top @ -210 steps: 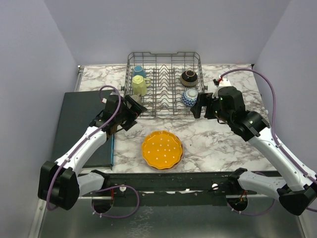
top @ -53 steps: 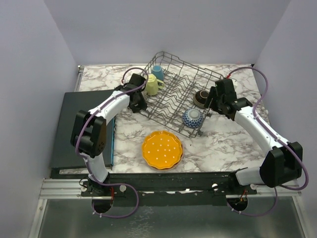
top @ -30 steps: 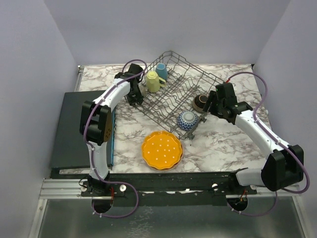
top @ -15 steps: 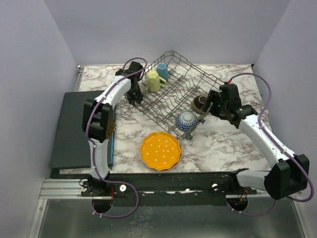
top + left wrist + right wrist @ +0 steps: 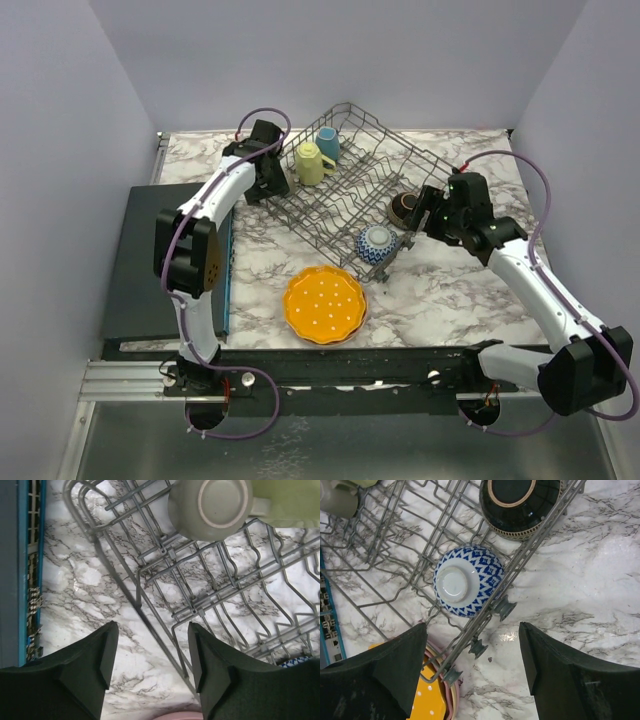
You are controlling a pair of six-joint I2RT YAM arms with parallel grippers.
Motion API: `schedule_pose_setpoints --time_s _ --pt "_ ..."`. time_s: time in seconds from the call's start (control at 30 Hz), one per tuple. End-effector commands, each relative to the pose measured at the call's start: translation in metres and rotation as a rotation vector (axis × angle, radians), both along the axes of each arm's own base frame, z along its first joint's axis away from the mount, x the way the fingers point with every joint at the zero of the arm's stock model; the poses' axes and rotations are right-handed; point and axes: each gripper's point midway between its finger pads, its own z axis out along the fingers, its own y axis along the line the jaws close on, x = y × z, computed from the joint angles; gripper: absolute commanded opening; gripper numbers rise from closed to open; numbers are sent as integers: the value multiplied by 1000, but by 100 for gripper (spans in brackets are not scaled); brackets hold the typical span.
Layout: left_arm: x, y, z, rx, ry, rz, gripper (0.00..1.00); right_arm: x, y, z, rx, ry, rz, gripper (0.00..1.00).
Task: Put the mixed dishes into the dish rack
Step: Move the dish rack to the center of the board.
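Observation:
The dish rack (image 5: 345, 190) lies turned at an angle on the marble table. In it are a yellow mug (image 5: 310, 163), a blue mug (image 5: 327, 143), a dark brown bowl (image 5: 405, 208) and a blue-patterned bowl (image 5: 376, 243). An orange white-dotted plate (image 5: 325, 304) tops a pink stack just in front of the rack's near corner. My left gripper (image 5: 152, 655) is open at the rack's left edge; the rim wire (image 5: 165, 635) runs between its fingers untouched. My right gripper (image 5: 474, 655) is open wide over the rack's right rim (image 5: 485, 615), beside the patterned bowl (image 5: 467, 580).
A dark flat mat (image 5: 150, 250) with a blue edge covers the table's left side. An olive mug (image 5: 212, 505) sits bottom-up in the rack beside the yellow one. The rack's small rollers (image 5: 504, 607) rest on the marble. Purple cables loop over both arms.
My left gripper has opened and drawn back slightly from the rack's left corner. The right gripper has shifted a little to the right. The rack, turned earlier from its square position, stays put.

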Motion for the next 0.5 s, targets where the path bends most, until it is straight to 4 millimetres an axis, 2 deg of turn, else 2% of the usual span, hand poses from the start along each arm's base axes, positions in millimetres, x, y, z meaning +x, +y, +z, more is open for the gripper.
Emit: schedule_pose_setpoints --time_s 0.0,0.2,0.47 --pt "-7 8 46 -14 -122 18 66 -20 10 1 42 31 86 80" --pt "-40 4 68 -74 -143 -32 67 -36 22 6 98 45 163 80" --pt "-97 -5 65 -144 -109 -130 67 -57 39 7 108 69 236 78"
